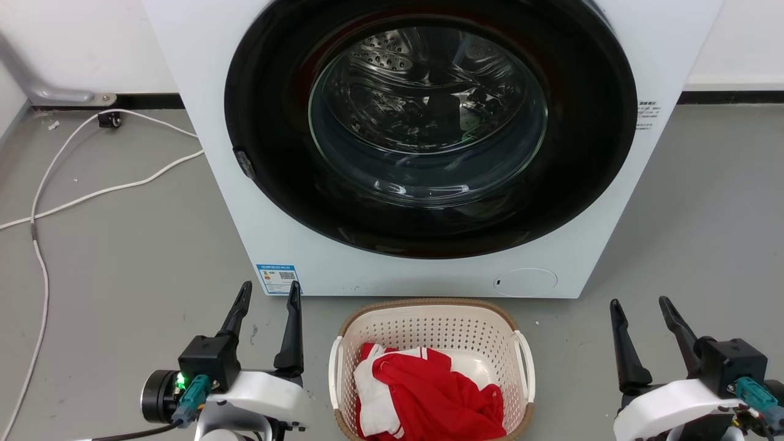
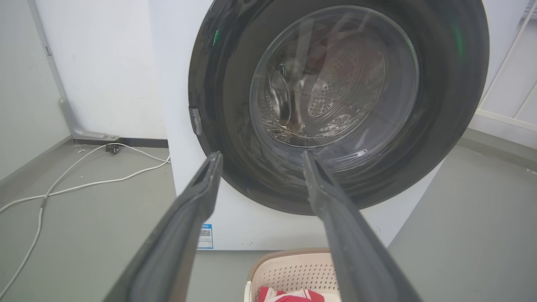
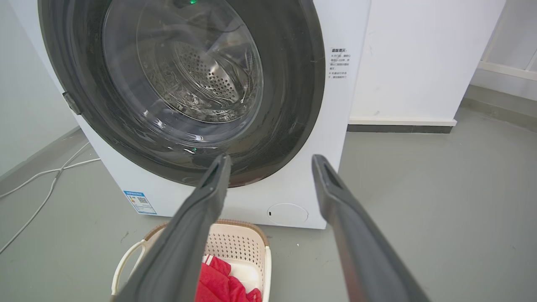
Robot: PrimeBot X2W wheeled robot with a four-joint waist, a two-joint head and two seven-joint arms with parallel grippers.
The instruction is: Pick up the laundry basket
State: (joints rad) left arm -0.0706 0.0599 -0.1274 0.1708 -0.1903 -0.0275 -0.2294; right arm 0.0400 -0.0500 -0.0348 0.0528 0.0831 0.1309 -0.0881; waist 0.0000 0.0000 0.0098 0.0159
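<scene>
The laundry basket (image 1: 429, 324), cream-white with holes, a brown rim and white side handles, stands on the grey floor just in front of the washing machine. It holds red and white clothes (image 1: 429, 392). My left gripper (image 1: 269, 291) is open to the basket's left, clear of its left handle (image 1: 334, 373). My right gripper (image 1: 640, 306) is open further off to its right. The basket's far wall (image 2: 293, 272) peeks up at the bottom of the left wrist view between the open fingers. In the right wrist view the basket (image 3: 239, 243) lies at the lower left, partly behind my left finger (image 3: 188, 235).
A white front-loading washing machine (image 1: 202, 92) with a shut dark glass door (image 1: 429, 122) rises right behind the basket. White cables (image 1: 73, 196) trail over the floor at the left. Open grey floor (image 1: 704, 233) spreads to the right, with white walls behind.
</scene>
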